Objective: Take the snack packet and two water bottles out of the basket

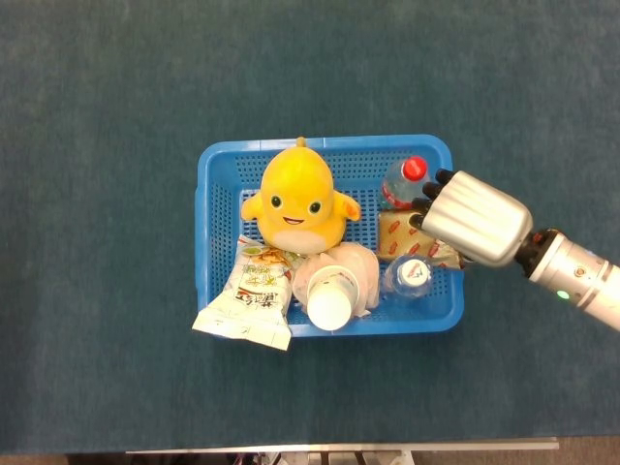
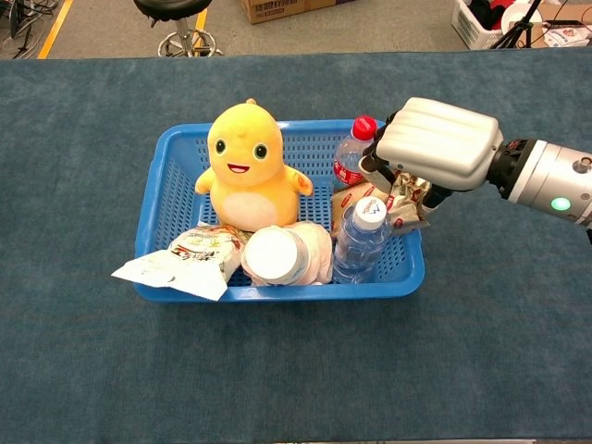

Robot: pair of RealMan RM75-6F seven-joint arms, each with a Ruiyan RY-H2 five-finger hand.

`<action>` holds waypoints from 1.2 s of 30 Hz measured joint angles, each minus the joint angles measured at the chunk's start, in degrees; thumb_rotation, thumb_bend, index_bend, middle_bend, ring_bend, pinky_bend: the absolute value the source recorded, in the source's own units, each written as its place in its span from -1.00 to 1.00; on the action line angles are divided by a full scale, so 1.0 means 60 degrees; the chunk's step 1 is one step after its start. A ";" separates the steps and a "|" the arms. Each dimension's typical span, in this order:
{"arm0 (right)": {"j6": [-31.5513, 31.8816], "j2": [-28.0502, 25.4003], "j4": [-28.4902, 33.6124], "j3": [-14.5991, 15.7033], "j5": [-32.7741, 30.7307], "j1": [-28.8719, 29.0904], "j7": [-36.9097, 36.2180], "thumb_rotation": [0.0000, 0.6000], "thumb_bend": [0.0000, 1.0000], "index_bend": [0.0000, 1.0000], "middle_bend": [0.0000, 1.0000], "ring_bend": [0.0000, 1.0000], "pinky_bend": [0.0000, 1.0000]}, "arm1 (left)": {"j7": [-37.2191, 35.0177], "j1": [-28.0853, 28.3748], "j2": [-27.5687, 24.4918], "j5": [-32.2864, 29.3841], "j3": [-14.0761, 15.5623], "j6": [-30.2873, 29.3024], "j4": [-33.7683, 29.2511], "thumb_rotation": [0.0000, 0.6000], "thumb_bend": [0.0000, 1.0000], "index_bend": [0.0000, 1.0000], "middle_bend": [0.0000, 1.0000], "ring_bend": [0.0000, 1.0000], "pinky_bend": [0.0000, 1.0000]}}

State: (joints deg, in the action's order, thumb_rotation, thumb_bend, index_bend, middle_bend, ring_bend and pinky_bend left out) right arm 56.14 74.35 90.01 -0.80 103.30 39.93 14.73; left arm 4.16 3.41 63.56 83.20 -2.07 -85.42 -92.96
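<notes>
The blue basket (image 1: 206, 208) (image 2: 153, 199) sits mid-table. At its right side lies a gold and red snack packet (image 1: 394, 235) (image 2: 353, 197). My right hand (image 1: 472, 217) (image 2: 432, 144) is pressed down over the packet's right part, fingers curled onto it and the thumb against its crumpled end. A red-capped water bottle (image 1: 403, 180) (image 2: 351, 158) stands just behind the fingers. A clear water bottle with a white cap (image 1: 411, 274) (image 2: 360, 243) stands in the front right corner. My left hand is out of sight.
A yellow plush toy (image 1: 298, 201) (image 2: 244, 165) fills the basket's middle. A white-lidded tub in pink wrap (image 1: 332, 290) lies in front of it. A green and white packet (image 1: 249, 300) (image 2: 178, 263) hangs over the front left rim. Blue cloth covers the table.
</notes>
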 measured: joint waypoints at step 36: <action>0.2242 -0.3951 0.4528 -0.0030 -0.1147 -0.1989 0.3007 1.00 -0.79 0.48 0.42 0.24 0.15 | 0.0670 0.0268 0.0114 0.0082 -0.0083 0.0225 -0.0368 1.00 -0.72 -0.18 -0.43 -0.58 -0.22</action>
State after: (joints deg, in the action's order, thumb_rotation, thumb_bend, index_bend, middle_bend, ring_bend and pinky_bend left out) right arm 69.59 50.65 117.17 -0.98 96.42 28.00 32.77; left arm 8.18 5.02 64.24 83.70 -2.56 -84.07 -95.16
